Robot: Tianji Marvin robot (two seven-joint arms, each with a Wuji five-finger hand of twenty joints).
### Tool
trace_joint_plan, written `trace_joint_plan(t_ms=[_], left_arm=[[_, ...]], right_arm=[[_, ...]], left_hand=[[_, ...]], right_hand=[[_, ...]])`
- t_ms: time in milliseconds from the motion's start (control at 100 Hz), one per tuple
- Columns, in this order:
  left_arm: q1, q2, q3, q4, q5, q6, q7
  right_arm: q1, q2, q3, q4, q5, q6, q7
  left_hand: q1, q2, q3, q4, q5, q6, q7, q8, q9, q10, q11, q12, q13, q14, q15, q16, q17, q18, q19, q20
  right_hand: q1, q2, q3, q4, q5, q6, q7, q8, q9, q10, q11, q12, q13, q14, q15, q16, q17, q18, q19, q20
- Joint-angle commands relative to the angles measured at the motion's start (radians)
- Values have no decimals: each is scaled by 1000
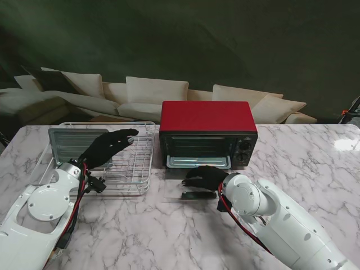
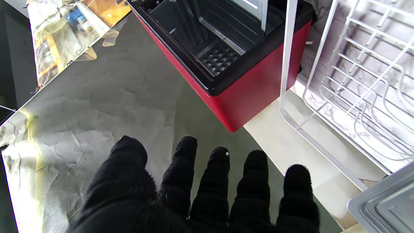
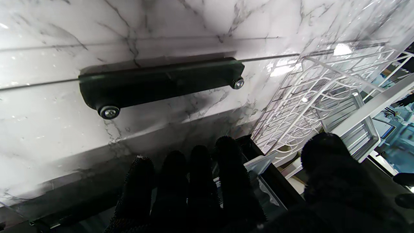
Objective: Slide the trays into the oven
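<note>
Now L hand [image 1: 107, 147] over rack [image 1: 138, 183]

The red oven [image 1: 208, 133] stands with its glass door [image 1: 191, 193] folded down flat. One grey metal tray [image 1: 76, 143] leans upright, left of the oven.

Room: dim, dark backdrop.
Table [image 1: 315, 169]: bright glare at its far right edge.
Wrist views: sharp, edges bent; black gloves lose detail.
</note>
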Motion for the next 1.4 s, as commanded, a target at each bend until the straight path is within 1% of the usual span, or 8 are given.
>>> trace_joint_plan(t_ms=[0, 230, 400, 590, 750, 1010, 1240, 1390], left_arm=[[2, -3, 3, 3, -2, 0, -10], [5, -3, 4, 2, -3, 0, -9], [0, -3, 7, 8, -4, -2, -12], [-4, -4, 10, 12, -7, -2, -11], [-4, -5, 12, 13, -9, 1, -8], [-2, -5, 12, 12, -9, 5, -6], [-4, -5, 15, 13, -12, 7, -9], [-7, -5, 16, 16, -13, 6, -10]], right_arm=[[19, -8, -6, 24, 6, 6, -5], [80, -21, -41, 89, 24, 18, -24], [115, -36, -65, 136, 15, 11, -71], [157, -55, -89, 184, 38, 17, -106], [193, -67, -116, 225, 36, 8, -133], [226, -81, -144, 278, 24, 6, -168], [227, -84, -145, 286, 17, 13, -182], [213, -80, -137, 272, 6, 10, -182]], left_hand=[[20, 40, -33, -26, 5, 6, -9, 6, 25, 0, -12, 12, -8, -3, -3, 11, -4, 0, -13, 21], [20, 40, -34, -26, 6, 6, -10, 5, 24, 0, -12, 12, -9, -4, -3, 11, -4, 1, -15, 21], [19, 40, -33, -26, 6, 7, -9, 5, 25, 1, -13, 12, -8, -3, -3, 11, -4, 1, -17, 22], [19, 41, -33, -26, 5, 7, -10, 5, 25, 0, -13, 12, -8, -3, -2, 11, -2, 0, -18, 23], [20, 40, -33, -26, 5, 7, -10, 5, 26, 0, -12, 12, -7, -3, -2, 11, -3, 1, -19, 23], [20, 40, -33, -26, 6, 6, -9, 5, 25, 0, -12, 12, -7, -4, -2, 11, -2, 0, -20, 25], [20, 40, -33, -26, 5, 7, -10, 5, 25, 1, -12, 12, -8, -4, -2, 11, -2, 0, -21, 25], [20, 41, -33, -26, 5, 6, -10, 5, 25, 0, -12, 12, -8, -4, -2, 11, -2, 0, -22, 26]], right_hand=[[-22, 18, -17, 14, -26, -29, 19, -18, -28, -20, -5, 1, -31, 5, -3, -17, -10, 13, -5, -20], [-23, 13, -11, 14, -28, -36, 37, -26, -23, -28, 0, 2, -26, 0, 6, -16, -4, 17, 6, -20], [-25, 4, 2, 15, -36, -44, 56, -31, -30, -35, 8, 6, -28, -3, 12, -16, 2, 21, 16, -18], [-40, -8, 38, 13, -34, -48, 96, -39, -23, -33, 30, 14, -19, 12, 36, -5, 18, 57, 52, 1], [-58, -17, 65, 11, -16, -55, 132, -26, -9, -34, 69, 31, 1, 28, 81, 42, 36, 104, 115, 81], [-65, -27, 84, 13, -3, -66, 153, -5, 6, -36, 100, 43, 17, 34, 123, 75, 52, 118, 151, 142], [-77, -34, 103, 11, 10, -84, 176, 17, 20, -31, 123, 52, 29, 43, 158, 99, 56, 137, 172, 187], [-84, -35, 114, 10, 14, -107, 201, 44, 32, -20, 162, 78, 33, 54, 209, 137, 60, 147, 199, 238]])
